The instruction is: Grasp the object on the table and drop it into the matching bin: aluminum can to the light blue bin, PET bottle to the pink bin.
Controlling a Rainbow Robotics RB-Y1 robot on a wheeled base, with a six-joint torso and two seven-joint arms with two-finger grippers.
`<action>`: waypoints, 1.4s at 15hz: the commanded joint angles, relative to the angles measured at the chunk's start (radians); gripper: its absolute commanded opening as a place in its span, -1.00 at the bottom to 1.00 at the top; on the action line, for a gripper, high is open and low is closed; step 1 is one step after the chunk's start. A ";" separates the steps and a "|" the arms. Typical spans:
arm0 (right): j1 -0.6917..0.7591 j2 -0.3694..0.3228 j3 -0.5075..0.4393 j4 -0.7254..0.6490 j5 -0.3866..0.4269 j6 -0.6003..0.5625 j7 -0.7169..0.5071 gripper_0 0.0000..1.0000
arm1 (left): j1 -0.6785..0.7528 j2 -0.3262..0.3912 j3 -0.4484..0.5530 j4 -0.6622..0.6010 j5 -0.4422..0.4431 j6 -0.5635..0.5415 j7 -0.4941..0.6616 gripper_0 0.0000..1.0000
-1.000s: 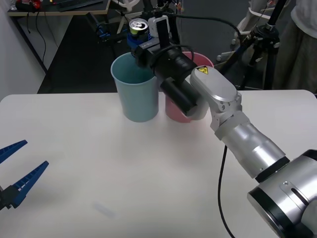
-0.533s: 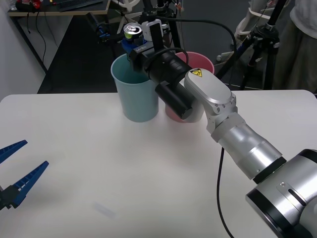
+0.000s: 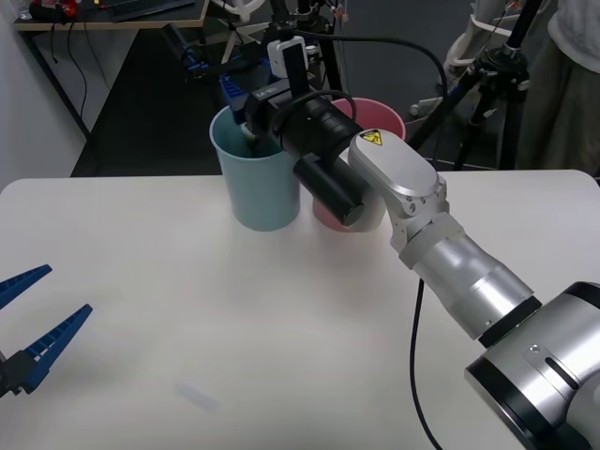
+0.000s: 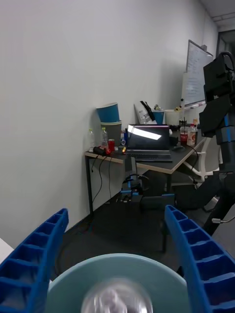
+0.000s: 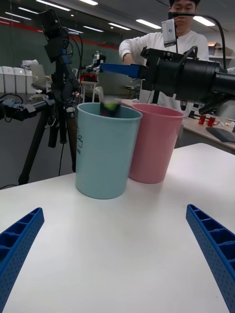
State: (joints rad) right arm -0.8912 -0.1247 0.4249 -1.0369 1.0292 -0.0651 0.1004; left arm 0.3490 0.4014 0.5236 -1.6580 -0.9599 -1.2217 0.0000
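- Now that the right gripper [image 4: 115,274] has let go, its fingers [image 4: 34,259] are spread above the light blue bin [image 3: 258,178], and the can [image 5: 111,104] held a moment ago is dropping past the rim.
- Pink bin [image 3: 370,122] stands touching beside it.
- Left gripper [image 3: 37,328] idles well above the table [image 3: 234,319], fingers apart.
- Drop looks basically done.

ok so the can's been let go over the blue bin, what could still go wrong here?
1. The can is at the rim of the light blue bin, not yet down inside; it might clip the rim and bounce out.
2. The open right gripper hangs low over that bin, so pulling back could knock it over.
3. The pink bin stands touching the blue one, so a knock could shift both.
The left gripper is idle at the table's left side.
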 commanded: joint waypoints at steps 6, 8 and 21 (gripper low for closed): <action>0.000 0.000 0.000 0.000 0.002 -0.009 0.001 1.00 | 0.000 0.000 0.000 0.000 0.000 0.000 0.000 1.00; 0.002 0.000 -0.002 -0.008 0.000 -0.015 0.001 1.00 | 0.000 0.000 0.000 0.000 0.000 0.000 0.000 1.00; 0.443 -0.220 -0.023 -0.560 -0.006 -0.108 -0.004 1.00 | 0.000 0.000 0.000 0.000 0.000 0.000 0.000 1.00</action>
State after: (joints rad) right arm -0.4790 -0.3205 0.4041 -1.5676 1.0290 -0.1629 0.0967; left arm 0.3491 0.4014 0.5236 -1.6581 -0.9599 -1.2217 0.0000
